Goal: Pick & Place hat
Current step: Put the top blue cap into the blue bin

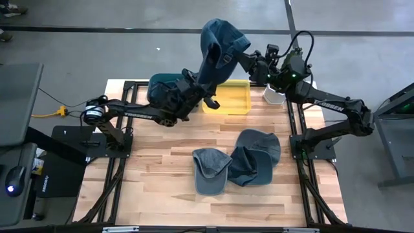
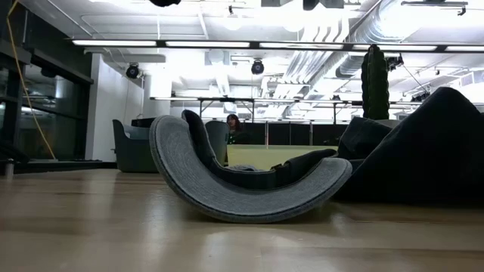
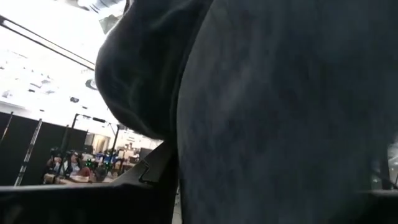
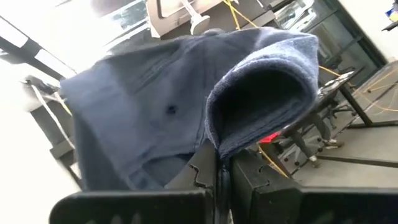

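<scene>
A blue hat point(image 1: 222, 44) hangs in the air over the far side of the table, above the yellow bin point(image 1: 231, 102). My right gripper point(image 1: 251, 63) is shut on its right side, and the hat point(image 4: 155, 106) fills the right wrist view. My left gripper point(image 1: 208, 89) is at the hat's lower end, whose dark cloth point(image 3: 280, 112) covers the left wrist view. On the table lie a grey hat point(image 1: 211, 170) on its crown with the brim up point(image 2: 249, 185), and two dark blue hats point(image 1: 257, 155) heaped beside it. My left gripper meets the blue hat's lower end point(image 1: 210, 79) from below, slanting up. The cloth itself hides the fingers, so the part and the kind of hold cannot be told. My right gripper pinches an edge of the hat point(image 4: 211, 149), beside the curled brim point(image 4: 267, 93), between its two shut fingers. The fingers come from the table's right, slanting up. The hat is lifted clear.
A white cup point(image 1: 273, 96) stands right of the yellow bin at the far edge. A dark teal bin stands under my left arm, left of the yellow bin. Black frame rails point(image 1: 294, 123) run along the table's sides. Bare wood point(image 1: 149, 175) shows near left.
</scene>
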Controlling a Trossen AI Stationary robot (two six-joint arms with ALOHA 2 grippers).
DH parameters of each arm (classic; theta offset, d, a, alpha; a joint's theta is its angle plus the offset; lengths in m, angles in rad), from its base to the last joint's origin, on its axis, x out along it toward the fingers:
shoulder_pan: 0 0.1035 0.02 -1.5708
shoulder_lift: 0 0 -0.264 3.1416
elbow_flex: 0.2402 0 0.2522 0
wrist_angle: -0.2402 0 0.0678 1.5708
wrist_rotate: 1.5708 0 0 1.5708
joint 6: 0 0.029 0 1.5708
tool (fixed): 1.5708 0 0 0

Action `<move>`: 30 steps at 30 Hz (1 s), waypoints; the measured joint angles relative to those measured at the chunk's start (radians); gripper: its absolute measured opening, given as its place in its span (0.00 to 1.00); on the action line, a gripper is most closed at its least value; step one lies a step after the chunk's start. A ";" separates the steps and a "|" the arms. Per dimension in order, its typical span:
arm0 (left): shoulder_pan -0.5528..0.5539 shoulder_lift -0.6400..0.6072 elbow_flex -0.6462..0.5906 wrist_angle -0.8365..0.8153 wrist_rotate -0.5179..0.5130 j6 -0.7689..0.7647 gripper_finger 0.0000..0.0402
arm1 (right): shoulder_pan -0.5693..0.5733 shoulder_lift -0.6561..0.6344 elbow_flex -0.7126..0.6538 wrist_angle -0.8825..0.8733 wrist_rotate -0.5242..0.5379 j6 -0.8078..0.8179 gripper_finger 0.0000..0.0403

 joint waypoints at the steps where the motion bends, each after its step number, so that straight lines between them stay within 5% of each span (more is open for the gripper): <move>1: 0.000 -0.001 0.004 0.003 0.000 0.000 0.38 | 0.004 0.001 0.000 0.003 0.000 0.000 0.02; 30: -0.002 0.000 0.033 -0.024 -0.030 0.052 0.38 | -0.008 0.035 0.000 -0.044 -0.038 -0.049 0.02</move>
